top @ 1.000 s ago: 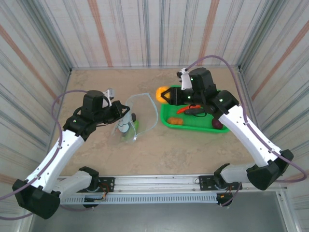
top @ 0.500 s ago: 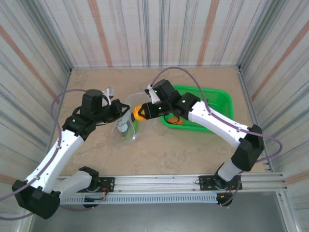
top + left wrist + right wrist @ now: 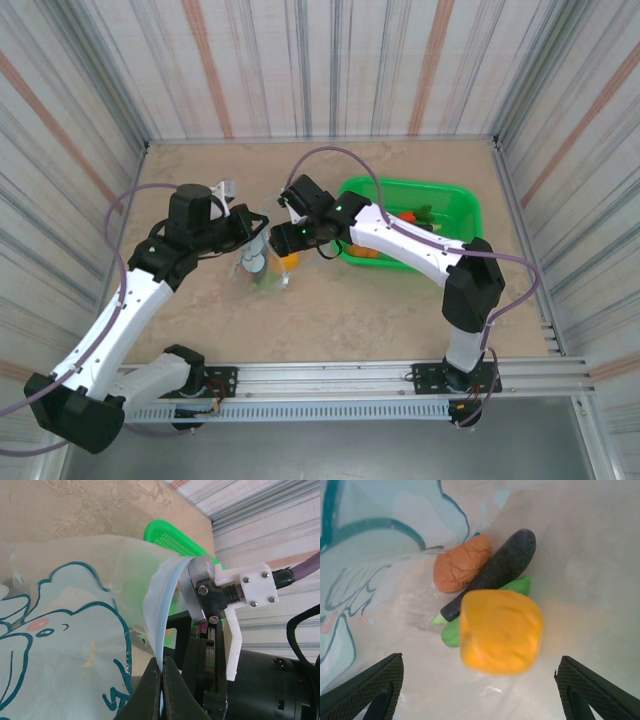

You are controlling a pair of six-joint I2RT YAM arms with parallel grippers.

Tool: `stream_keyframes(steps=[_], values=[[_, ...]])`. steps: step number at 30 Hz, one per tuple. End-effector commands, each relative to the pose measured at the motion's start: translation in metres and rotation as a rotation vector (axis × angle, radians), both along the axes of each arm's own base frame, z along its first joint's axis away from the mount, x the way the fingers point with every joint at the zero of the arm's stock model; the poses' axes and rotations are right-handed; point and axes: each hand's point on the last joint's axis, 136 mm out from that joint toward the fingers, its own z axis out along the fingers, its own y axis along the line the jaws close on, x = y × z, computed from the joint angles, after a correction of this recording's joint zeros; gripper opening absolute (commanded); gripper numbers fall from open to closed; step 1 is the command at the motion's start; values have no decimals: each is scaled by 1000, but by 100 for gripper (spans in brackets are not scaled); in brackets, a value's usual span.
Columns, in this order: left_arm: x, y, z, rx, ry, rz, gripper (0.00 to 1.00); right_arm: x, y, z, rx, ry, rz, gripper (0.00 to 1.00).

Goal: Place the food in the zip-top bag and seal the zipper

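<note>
The clear zip-top bag [image 3: 262, 268] with its blue elephant print [image 3: 60, 630] lies left of centre. My left gripper [image 3: 245, 228] is shut on the bag's mouth edge, pinching the pale blue zipper strip [image 3: 162, 610] between its jaws [image 3: 161, 680] and holding the mouth up. My right gripper [image 3: 283, 238] hovers at the mouth, open [image 3: 480, 695], fingers [image 3: 370, 690] spread wide. The yellow-orange ball [image 3: 500, 630] is free between them, blurred, inside the bag. Beneath it lie a dark eggplant [image 3: 495, 572], a brown potato [image 3: 462, 567] and a green cucumber [image 3: 451, 632].
The green mesh-sided basket [image 3: 455, 195] stands to the right, with an orange carrot [image 3: 405, 215] and another orange piece [image 3: 370, 252] inside. Striped walls enclose the table. My right arm stretches from the basket side across to the bag.
My right arm carried the yellow-orange ball from above the basket leftward to the bag's mouth, then opened and let it go into the bag. The left gripper kept its hold.
</note>
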Motion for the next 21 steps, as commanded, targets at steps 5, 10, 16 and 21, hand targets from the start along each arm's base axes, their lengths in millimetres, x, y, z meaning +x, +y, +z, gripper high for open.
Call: stream_keyframes(steps=[5, 10, 16, 21], values=[[1, 7, 21, -25, -57, 32, 0, -2, -4, 27, 21, -53, 5, 80], [1, 11, 16, -5, -49, 50, 0, -4, -8, 58, 115, -67, 1, 70], [-1, 21, 10, 26, -51, 84, 0, 6, -37, 106, 216, -142, -78, 51], [-5, 25, 9, 37, -50, 93, 0, 24, -98, 105, 187, -157, -234, 40]])
